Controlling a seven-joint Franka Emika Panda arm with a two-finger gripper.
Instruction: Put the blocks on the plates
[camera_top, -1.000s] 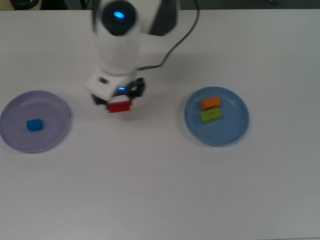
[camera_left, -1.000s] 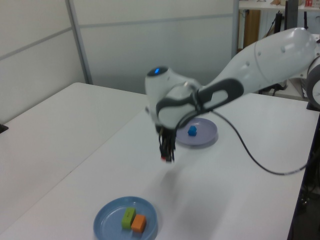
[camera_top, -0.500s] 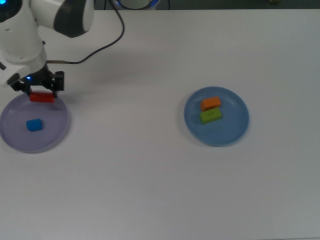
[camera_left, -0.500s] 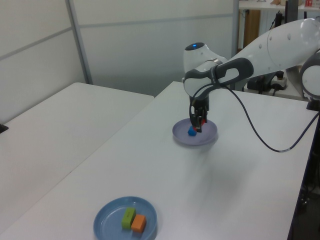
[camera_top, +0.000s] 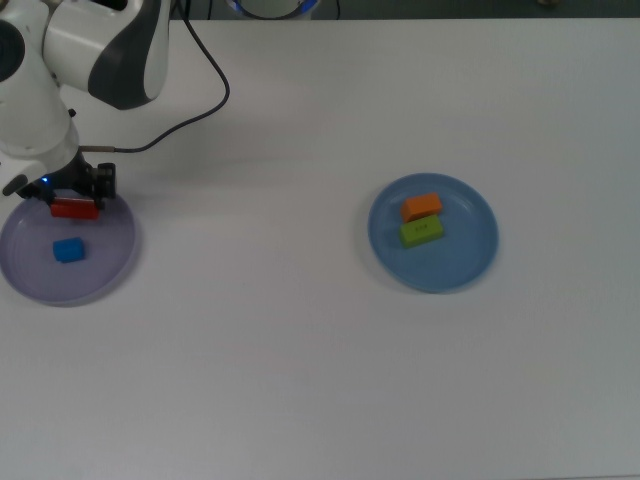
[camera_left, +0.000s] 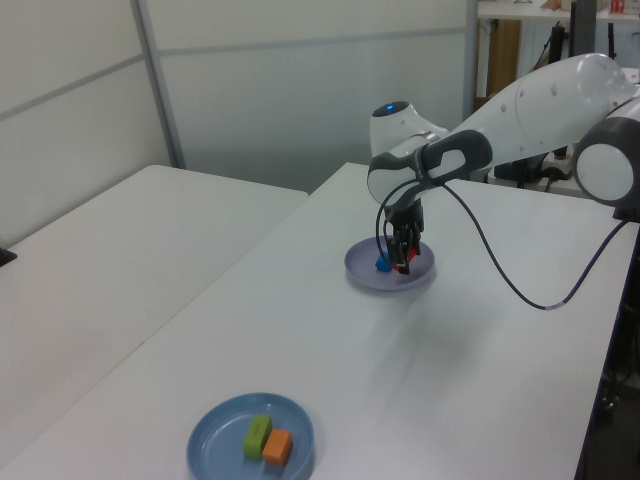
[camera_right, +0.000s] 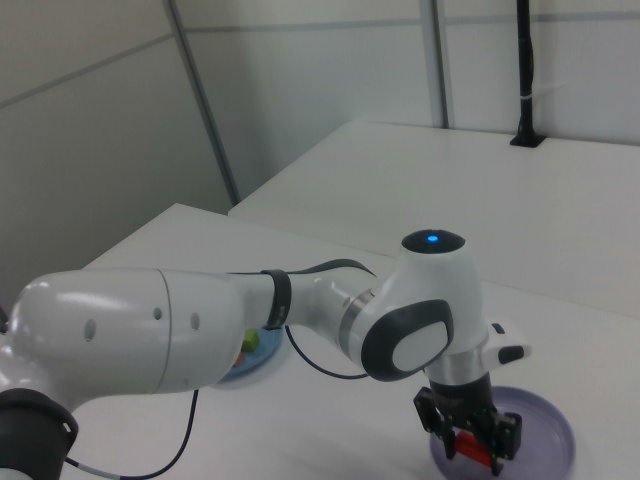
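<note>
My gripper (camera_top: 74, 203) clamps the red block (camera_top: 74, 209) over the purple plate (camera_top: 105, 270), near the blue cube (camera_top: 68, 250).

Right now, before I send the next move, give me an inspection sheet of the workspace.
Surface: white table, bare apart from the plates.
Job's things: purple plate holds the blue block; the red block is in the gripper over the same plate's far edge. Blue plate holds the orange block and the green block side by side.
Clutter: nothing seen.
Gripper: gripper shut on the red block; whether the block touches the plate cannot be told.
Cables: one dark cable runs from the wrist across the table toward the arm's base.
Surroundings: a second white table alongside, grey wall panels behind.
</note>
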